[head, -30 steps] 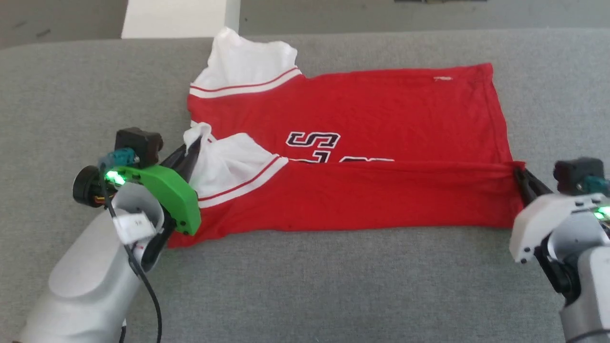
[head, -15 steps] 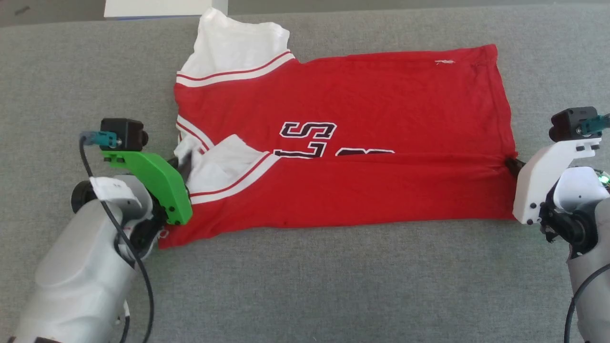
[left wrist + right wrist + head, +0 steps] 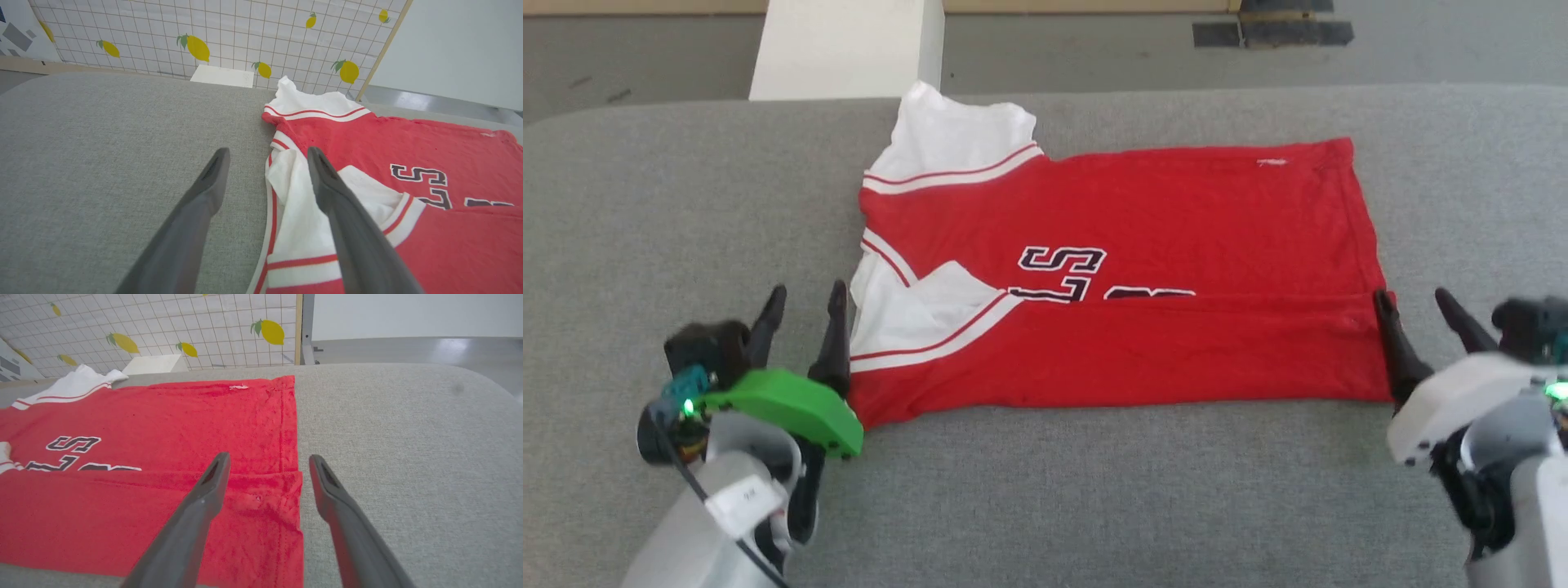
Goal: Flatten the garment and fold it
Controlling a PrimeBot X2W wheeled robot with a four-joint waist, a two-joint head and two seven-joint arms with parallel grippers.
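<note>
Garment (image 3: 1119,269) lies unheld; left tool (image 3: 807,288) and right tool (image 3: 1410,294) gape wide, perhaps grazing it.

Grey padded surface (image 3: 1045,490), white block (image 3: 845,53) behind, grey floor (image 3: 1078,49), lemon-patterned grid wall (image 3: 229,28)

The head camera looks forward and down from above the grey surface (image 3: 1094,490), far enough off to take in the whole shirt (image 3: 1143,220), with the left gripper (image 3: 807,291) at the lower left and the right gripper (image 3: 1410,296) at the lower right. The left wrist camera sits low and close at the sleeve end, facing along its fingers toward a lemon-patterned wall (image 3: 245,32). The right wrist camera sits low and close at the hem end, facing the same wall. All 3 views share the shirt's lettering (image 3: 1062,261) and a white block (image 3: 849,49) behind the surface.
</note>
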